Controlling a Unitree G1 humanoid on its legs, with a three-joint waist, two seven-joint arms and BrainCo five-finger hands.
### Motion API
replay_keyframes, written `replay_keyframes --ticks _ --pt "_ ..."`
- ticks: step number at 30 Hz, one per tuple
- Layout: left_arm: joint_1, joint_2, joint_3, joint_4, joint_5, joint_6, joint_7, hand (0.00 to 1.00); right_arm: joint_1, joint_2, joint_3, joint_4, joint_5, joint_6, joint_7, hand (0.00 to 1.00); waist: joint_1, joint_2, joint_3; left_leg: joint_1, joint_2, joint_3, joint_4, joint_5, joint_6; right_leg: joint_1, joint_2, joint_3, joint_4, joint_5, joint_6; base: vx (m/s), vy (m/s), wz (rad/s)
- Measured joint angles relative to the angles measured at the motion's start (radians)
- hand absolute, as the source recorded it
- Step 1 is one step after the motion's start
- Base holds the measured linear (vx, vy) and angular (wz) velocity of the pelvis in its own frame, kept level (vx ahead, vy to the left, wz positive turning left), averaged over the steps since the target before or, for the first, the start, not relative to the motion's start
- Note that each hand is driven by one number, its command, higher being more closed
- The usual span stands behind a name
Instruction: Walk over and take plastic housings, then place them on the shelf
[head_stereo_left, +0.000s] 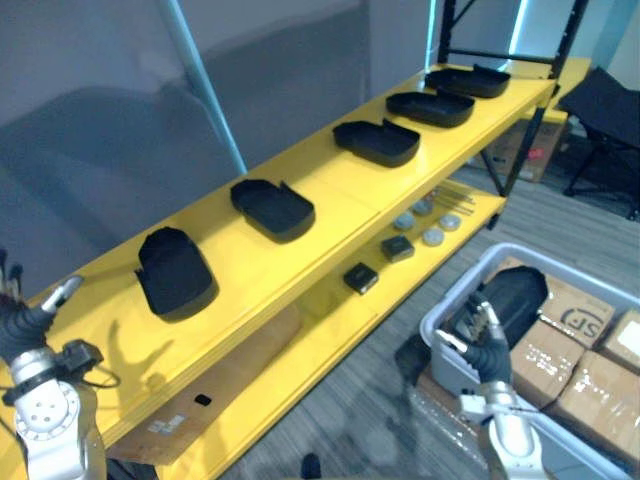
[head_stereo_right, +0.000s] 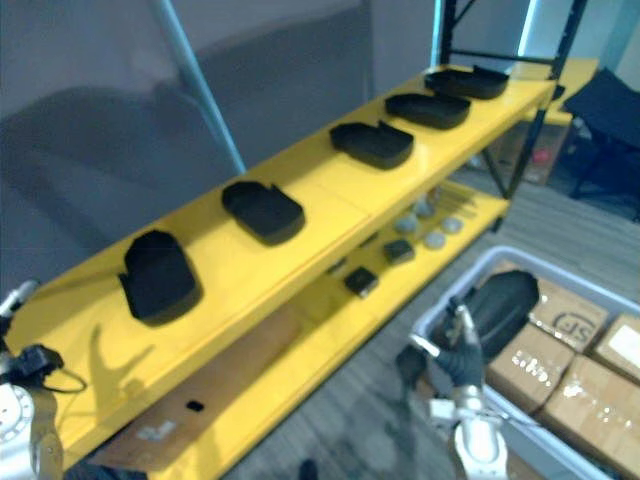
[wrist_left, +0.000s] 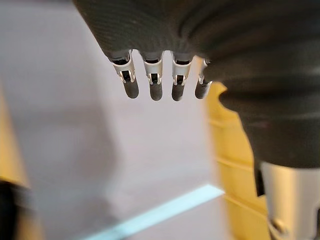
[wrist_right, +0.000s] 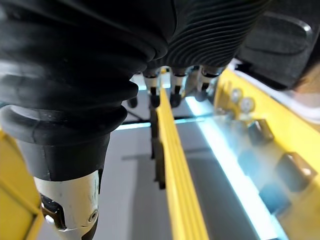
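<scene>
Evidently held nothing in relaxed right hand (head_stereo_left: 487, 356). Judged black moulded plastic housing (head_stereo_left: 515, 295) just beyond light, stiff, rim-graspable.

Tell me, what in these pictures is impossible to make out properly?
- Small parts on the lower shelf: too small in the eye views to identify.
- Housing in the grey bin: partly hidden by the bin wall and the right hand; contact unclear.
- Cardboard boxes: cut off by the right edge.
- Left wrist view: everything behind the left hand is blurred.
</scene>
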Motion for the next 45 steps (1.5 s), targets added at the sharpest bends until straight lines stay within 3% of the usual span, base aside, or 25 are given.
replay_keyframes --ticks 3,6,15,23,36,45 --pt "-0.045 0.000 -0.046 0.141 -0.010 0.058 0.013 0.00 -0.001 0.003 0.015 0.020 0.001 0.000 0.006 0.00 -0.002 -0.020 -0.006 -0.002 -0.001 0.001 0.000 0.000 0.000 0.000 -0.001 0.000 -0.004 0.002 0.001 0.00 0.000 0.00" --pt "-0.094 0.002 -0.119 0.226 -0.042 0.077 0.023 0.00 -0.005 0.001 0.019 0.042 0.000 0.000 0.021 0.00 -0.004 -0.030 -0.004 -0.002 0.000 0.006 0.000 -0.001 -0.001 -0.001 -0.001 0.006 -0.005 0.003 0.002 0.00 0.004 -0.04" --pt "-0.145 0.002 -0.181 0.320 -0.052 0.107 0.031 0.00 -0.004 -0.017 0.020 0.049 -0.001 0.001 0.060 0.00 -0.013 -0.026 0.000 0.008 0.006 0.021 0.000 -0.005 -0.004 -0.006 -0.001 0.025 0.008 0.001 0.000 0.00 0.002 -0.05" --pt "-0.144 0.002 -0.204 0.379 -0.087 0.163 0.030 0.00 -0.005 -0.024 0.020 0.048 0.000 0.001 0.069 0.00 -0.010 -0.025 0.001 0.012 0.005 0.043 0.000 -0.008 -0.002 -0.019 -0.003 0.046 0.019 -0.002 0.001 0.00 0.004 -0.07" --pt "-0.146 0.002 -0.227 0.379 -0.094 0.171 0.014 0.00 -0.006 -0.024 0.019 0.038 0.000 0.001 0.069 0.00 -0.010 -0.022 0.003 0.020 0.005 0.045 0.000 -0.012 -0.004 -0.017 -0.004 0.048 0.025 -0.005 0.001 0.00 0.000 0.00" --pt "-0.147 0.004 -0.235 0.378 -0.209 0.155 -0.062 0.00 -0.033 -0.024 0.019 0.037 0.000 0.001 0.069 0.00 -0.009 -0.013 0.008 0.020 0.005 0.046 0.000 -0.012 -0.004 -0.017 -0.004 0.048 0.024 -0.005 0.001 0.00 0.000 0.00"
